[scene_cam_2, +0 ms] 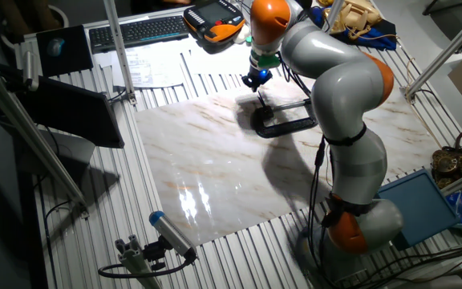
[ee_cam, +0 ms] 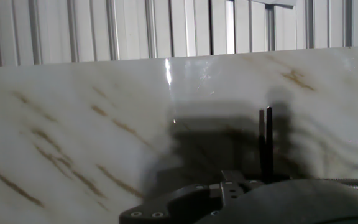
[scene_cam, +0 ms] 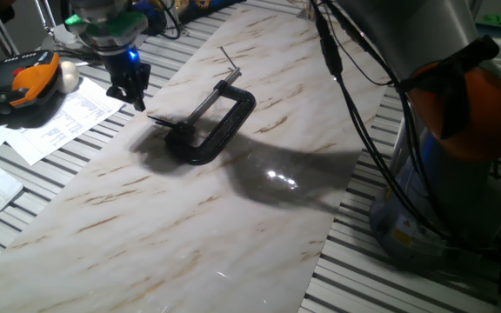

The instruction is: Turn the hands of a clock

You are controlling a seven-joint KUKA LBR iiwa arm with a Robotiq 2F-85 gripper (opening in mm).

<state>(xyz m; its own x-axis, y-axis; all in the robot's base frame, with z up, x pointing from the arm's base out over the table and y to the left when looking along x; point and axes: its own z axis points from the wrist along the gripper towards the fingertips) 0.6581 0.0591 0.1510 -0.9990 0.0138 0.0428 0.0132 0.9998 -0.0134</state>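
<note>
A black C-clamp (scene_cam: 224, 126) lies on the marble slab (scene_cam: 190, 217). The clock is a small black hub (scene_cam: 181, 132) at the clamp's near-left end. Its thin dark hands (scene_cam: 160, 120) stick out to the left. In the hand view the hands (ee_cam: 266, 143) stand as two thin rods close together above the hub (ee_cam: 232, 186). My gripper (scene_cam: 131, 97) hangs just left of and above the hands, not touching them. It also shows in the other fixed view (scene_cam_2: 257, 83) beside the clamp (scene_cam_2: 283, 122). Its fingers look dark and bunched, and I cannot make out any gap between them.
The clamp's long steel screw rod (scene_cam: 209, 100) runs up to a T-handle (scene_cam: 227, 57). Printed papers (scene_cam: 63, 122) and an orange-black pendant (scene_cam: 24, 78) lie left of the slab. The arm's base (scene_cam: 459, 139) and cables (scene_cam: 355, 104) stand at the right.
</note>
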